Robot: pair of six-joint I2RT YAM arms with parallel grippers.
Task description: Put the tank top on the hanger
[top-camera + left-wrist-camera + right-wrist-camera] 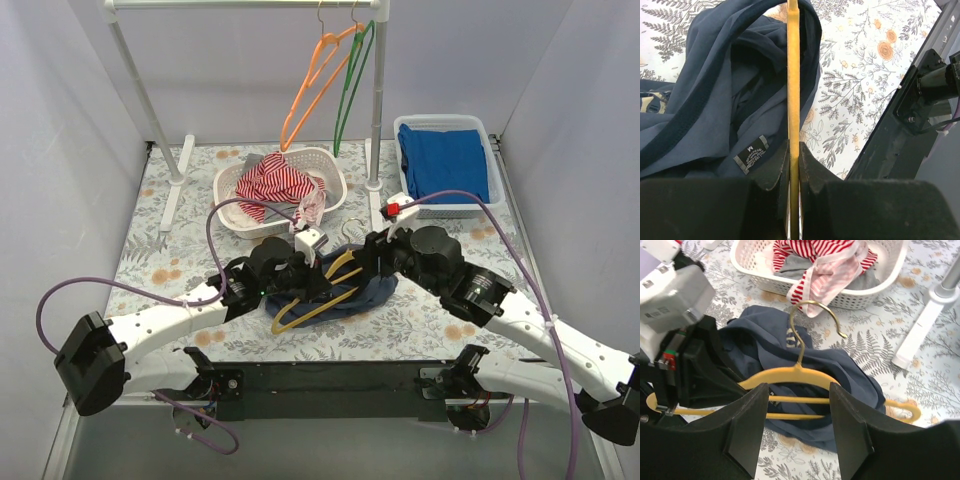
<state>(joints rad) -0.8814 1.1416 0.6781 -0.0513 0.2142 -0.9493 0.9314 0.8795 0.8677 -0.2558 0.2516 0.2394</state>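
Note:
The dark navy tank top (352, 296) lies bunched on the floral table between my arms. The yellow hanger (310, 312) sits partly inside it, one end poking out of the fabric. My left gripper (296, 275) is shut on the hanger's bar (793, 100), with the tank top (725, 105) and its size label to the left. My right gripper (372, 255) is open just above the hanger (790, 376) and tank top (850, 375), holding nothing. The metal hook (812, 320) points toward the basket.
A white basket (325, 160) with a red-and-white striped garment (275, 182) stands behind the work spot. A white bin (478, 208) at back right holds a bright blue cloth (445, 160). Orange hanger (310, 85) and green hanger (352, 85) hang on the rack (377, 90).

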